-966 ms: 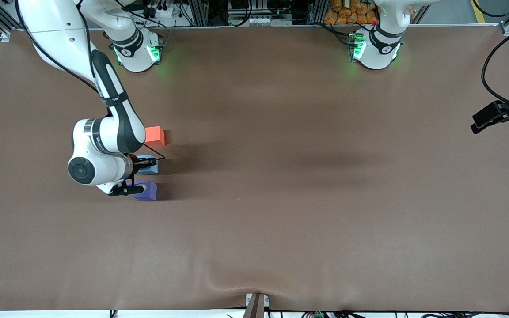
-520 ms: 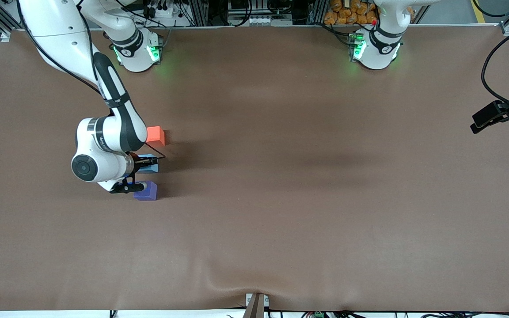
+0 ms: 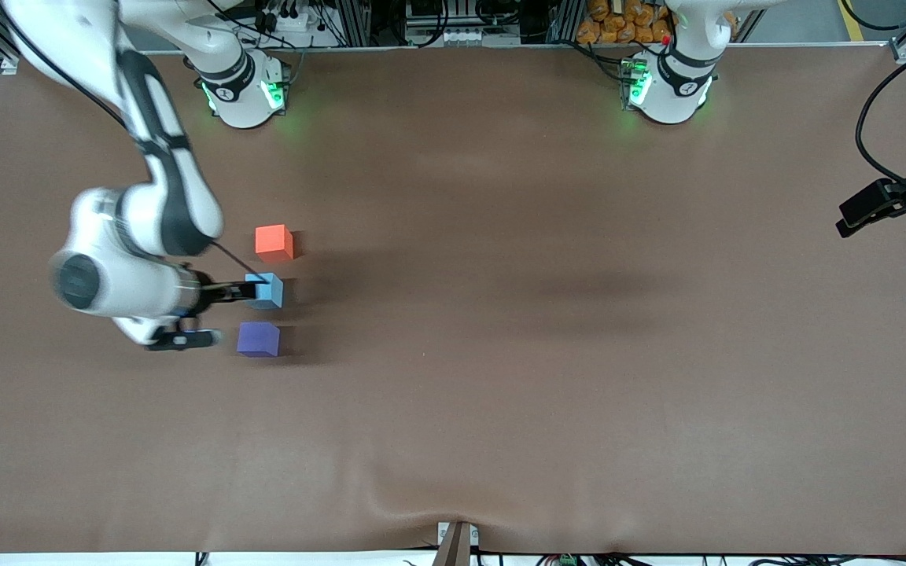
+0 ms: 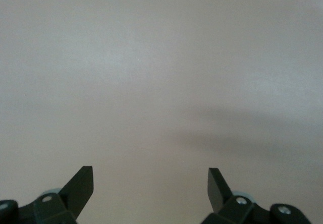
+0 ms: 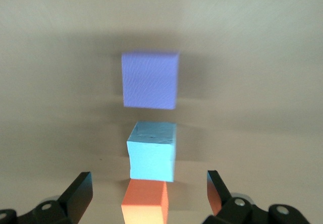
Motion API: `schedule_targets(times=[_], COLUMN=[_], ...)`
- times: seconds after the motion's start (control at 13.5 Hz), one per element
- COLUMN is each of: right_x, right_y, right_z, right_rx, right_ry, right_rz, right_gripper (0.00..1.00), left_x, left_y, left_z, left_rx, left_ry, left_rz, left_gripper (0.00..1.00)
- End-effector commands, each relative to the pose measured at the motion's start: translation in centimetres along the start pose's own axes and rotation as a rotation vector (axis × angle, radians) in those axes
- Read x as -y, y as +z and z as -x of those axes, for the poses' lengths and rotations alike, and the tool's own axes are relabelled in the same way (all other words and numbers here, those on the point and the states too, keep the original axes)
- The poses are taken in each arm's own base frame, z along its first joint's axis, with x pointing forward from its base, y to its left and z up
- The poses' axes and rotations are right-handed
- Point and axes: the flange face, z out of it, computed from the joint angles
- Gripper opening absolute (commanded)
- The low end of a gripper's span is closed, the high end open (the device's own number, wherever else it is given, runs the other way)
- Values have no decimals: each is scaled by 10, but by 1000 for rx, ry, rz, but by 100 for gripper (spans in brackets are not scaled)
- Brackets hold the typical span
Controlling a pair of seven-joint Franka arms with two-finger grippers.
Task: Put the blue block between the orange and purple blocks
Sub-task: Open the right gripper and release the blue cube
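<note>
Three cubes stand in a row on the brown table [image 3: 500, 393]. The orange block [image 3: 274, 242] is farthest from the front camera, the purple block [image 3: 258, 339] is nearest, and the blue block [image 3: 266, 291] sits between them with small gaps on both sides. My right gripper [image 3: 203, 316] hangs open and empty beside the row, toward the right arm's end of the table. The right wrist view shows the purple block [image 5: 150, 79], the blue block [image 5: 152, 151] and the orange block [image 5: 145, 208] in line below the open right gripper [image 5: 149, 175]. My left gripper [image 4: 150, 176] is open over bare table.
The left arm waits at its own end of the table, its hand [image 3: 866, 211] and cable over the table's edge. The two arm bases [image 3: 244, 94] [image 3: 667, 88] stand along the table's back edge. Brown cloth covers the whole table, with a wrinkle near the front edge [image 3: 421, 503].
My right gripper has opened and let go of the blue block. It has drawn back from the row toward the right arm's end of the table. The blocks stay put.
</note>
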Motion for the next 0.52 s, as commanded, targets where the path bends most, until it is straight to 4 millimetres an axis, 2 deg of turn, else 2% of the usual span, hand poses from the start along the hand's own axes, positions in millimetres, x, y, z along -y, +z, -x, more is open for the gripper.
schedule_targets(times=[0.0,0.15,0.22,0.37,0.45], right_x=[-56,-94,-99,-100,-85], right_y=[-79,-119,-134,-161,-179], right_z=[32,65,78,97,100], right_rx=[-85,-76,-70,-69,-64], right_ry=[36,41,46,55,62], right_rz=[-10,-41,-52,-43,-32], right_gripper=[100,100,100,100,100], left_x=[0,-3,-3,-7,-16], left_y=[-6,-7,-7,-8,-4], left_z=[4,5,5,6,7], left_rx=[5,4,3,3,10], left_ry=[18,15,7,15,26], left_rz=[7,9,7,5,5], left_gripper=[100,100,100,100,100])
